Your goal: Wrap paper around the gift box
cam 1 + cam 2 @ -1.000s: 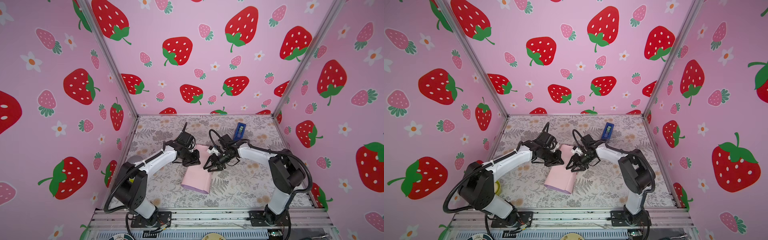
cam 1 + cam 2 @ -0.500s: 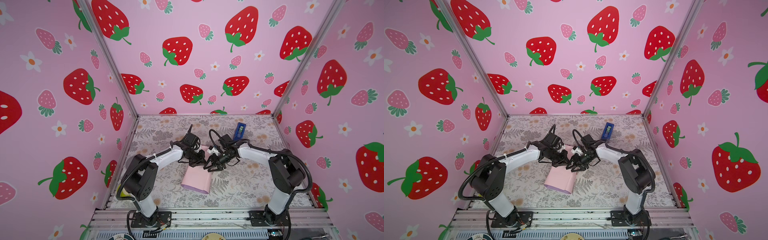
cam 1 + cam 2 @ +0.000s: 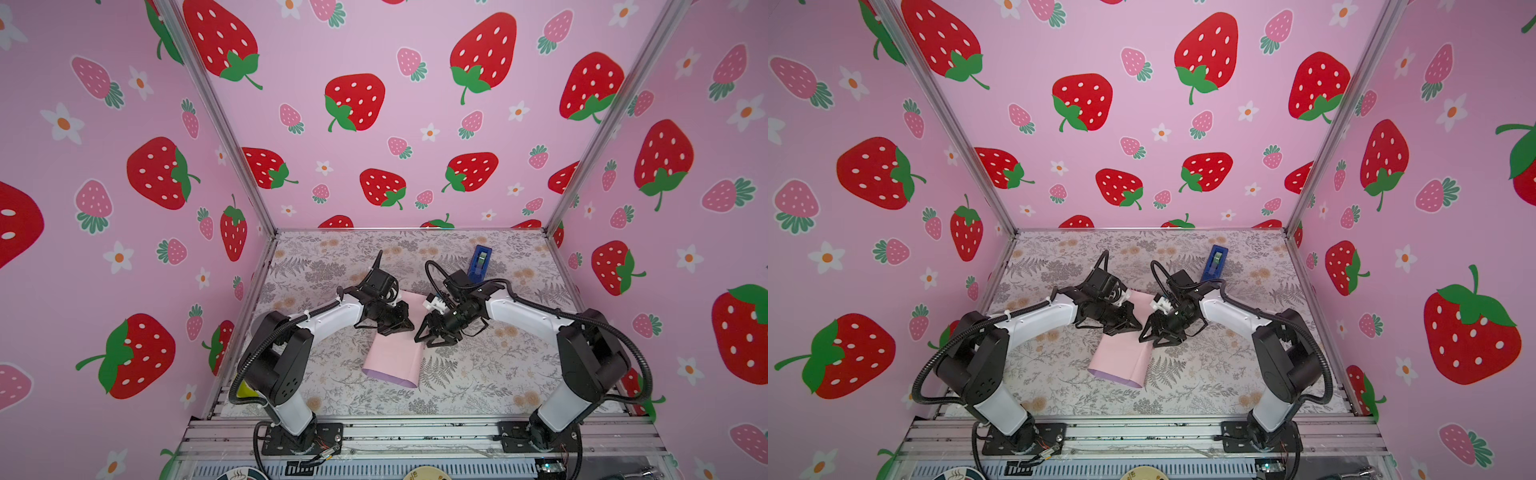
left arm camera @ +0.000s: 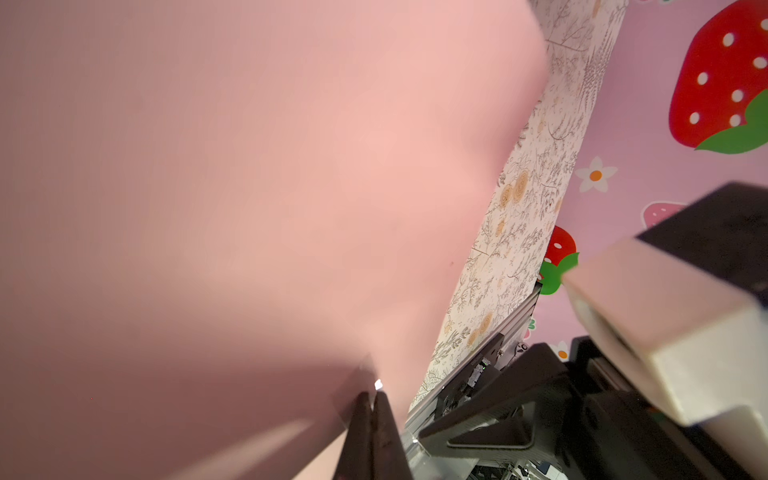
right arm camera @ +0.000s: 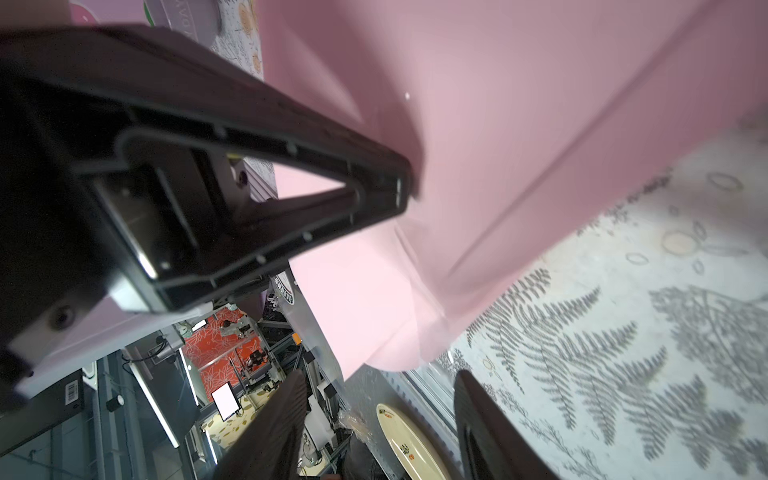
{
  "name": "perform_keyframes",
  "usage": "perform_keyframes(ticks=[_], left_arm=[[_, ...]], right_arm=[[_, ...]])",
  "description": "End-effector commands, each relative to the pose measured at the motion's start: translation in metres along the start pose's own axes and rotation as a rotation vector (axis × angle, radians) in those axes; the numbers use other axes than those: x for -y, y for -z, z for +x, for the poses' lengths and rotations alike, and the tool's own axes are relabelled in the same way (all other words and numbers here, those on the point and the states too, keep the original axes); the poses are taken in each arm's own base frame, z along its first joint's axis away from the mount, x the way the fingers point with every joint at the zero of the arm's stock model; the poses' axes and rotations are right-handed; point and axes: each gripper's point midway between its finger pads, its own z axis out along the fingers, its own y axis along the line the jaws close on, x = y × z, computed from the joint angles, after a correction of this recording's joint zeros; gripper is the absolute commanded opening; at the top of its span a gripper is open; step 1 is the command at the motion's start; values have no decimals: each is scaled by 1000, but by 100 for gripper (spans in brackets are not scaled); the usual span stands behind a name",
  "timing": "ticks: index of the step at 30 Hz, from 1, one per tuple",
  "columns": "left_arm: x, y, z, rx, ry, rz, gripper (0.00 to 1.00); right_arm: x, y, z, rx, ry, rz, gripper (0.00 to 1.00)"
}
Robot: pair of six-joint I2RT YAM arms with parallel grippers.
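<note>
1. The paper (image 3: 394, 353) lies as a pink tube on the table (image 3: 490, 374); long axis back-to-front; lilac-rimmed mouth faces front.
2. The left tool (image 3: 404, 327) is clenched, tips on the paper; the right tool (image 3: 428, 340) is released, just beside it.

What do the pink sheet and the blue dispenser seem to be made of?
The pink sheet looks like thin matte paper: it curves softly and holds a straight crease in the right wrist view. The blue dispenser seems hard plastic, from its even colour and crisp edges; it is too small to be sure.
</note>
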Motion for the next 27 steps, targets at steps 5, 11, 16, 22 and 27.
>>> perform_keyframes(ticks=[5,11,16,22,27], left_arm=[[-57,-15,25,-75,108,-183,0],[-56,-13,26,-72,107,-180,0],[-55,-14,25,-72,106,-178,0],[-55,-14,26,-73,105,-178,0],[-57,-13,28,-76,103,-180,0]], right_arm=[[-4,20,-4,85,-19,72,49],[-17,8,-29,113,-9,-12,14],[-15,-7,-46,102,-12,-45,1],[6,-23,-54,95,-36,-4,0],[31,-27,-31,72,-69,55,0]])
